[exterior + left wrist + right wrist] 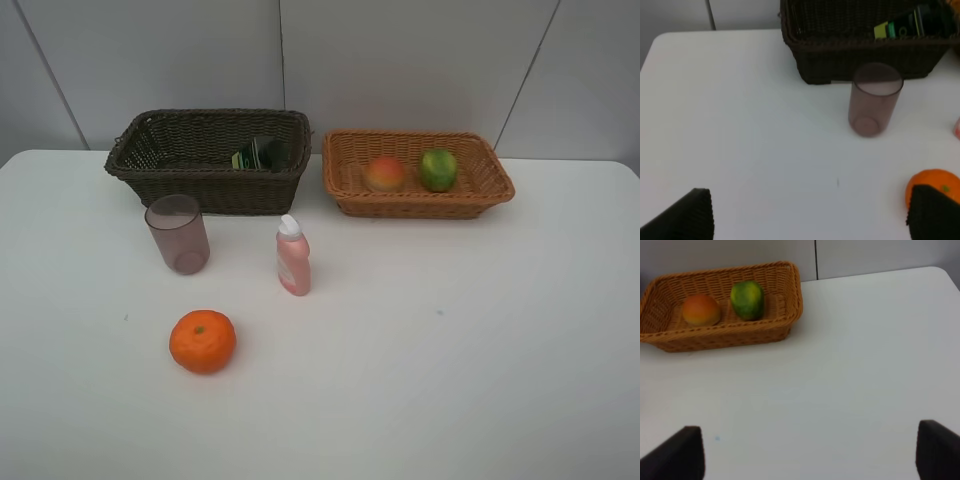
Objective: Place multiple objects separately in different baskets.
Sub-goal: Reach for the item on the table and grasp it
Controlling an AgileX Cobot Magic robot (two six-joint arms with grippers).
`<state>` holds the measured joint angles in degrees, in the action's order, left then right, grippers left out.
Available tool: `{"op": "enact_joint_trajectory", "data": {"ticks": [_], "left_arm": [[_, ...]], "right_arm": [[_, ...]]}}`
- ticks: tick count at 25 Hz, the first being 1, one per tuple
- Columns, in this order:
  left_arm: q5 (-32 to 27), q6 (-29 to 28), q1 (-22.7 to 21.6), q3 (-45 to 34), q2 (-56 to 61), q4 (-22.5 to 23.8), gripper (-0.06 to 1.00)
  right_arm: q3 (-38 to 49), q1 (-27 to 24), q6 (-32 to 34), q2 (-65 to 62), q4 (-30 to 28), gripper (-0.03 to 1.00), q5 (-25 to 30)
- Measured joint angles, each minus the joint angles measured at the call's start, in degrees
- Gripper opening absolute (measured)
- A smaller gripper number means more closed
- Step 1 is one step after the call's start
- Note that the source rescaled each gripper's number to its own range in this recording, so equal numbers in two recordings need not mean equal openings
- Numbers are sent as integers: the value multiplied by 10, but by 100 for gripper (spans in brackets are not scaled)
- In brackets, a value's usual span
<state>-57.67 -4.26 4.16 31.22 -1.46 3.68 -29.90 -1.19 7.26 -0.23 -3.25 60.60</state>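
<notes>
Showing pink bottle (pixel 293 258) whole overhead, a sliver from left wrist

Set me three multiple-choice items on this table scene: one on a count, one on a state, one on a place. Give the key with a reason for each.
1. How many items lie in the light tan basket?
A. one
B. two
C. three

2. How is the pink bottle placed?
A. upright on the table
B. lying on its side
C. leaning against a basket

3. Where is the dark green bottle?
A. on the table
B. in the light tan basket
C. in the dark brown basket

Key:
1 B: only the peach and the lime are in it.
2 A: it stands on its base, white cap on top, touching nothing else.
3 C: it shows inside that basket's rim, behind the front wall.
</notes>
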Motion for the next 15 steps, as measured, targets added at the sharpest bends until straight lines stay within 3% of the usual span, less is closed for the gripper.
{"op": "enact_joint_trajectory", "data": {"ticks": [5,10,15], "left_arm": [[32,0,18,24,-106,-5,100],[74,3,34,34,-240,-47,100],[91,54,34,82,-415,-64,100]], "right_arm": [[0,0,0,0,0,85,0],[0,0,0,0,0,85,0],[0,0,0,0,0,85,0]]}}
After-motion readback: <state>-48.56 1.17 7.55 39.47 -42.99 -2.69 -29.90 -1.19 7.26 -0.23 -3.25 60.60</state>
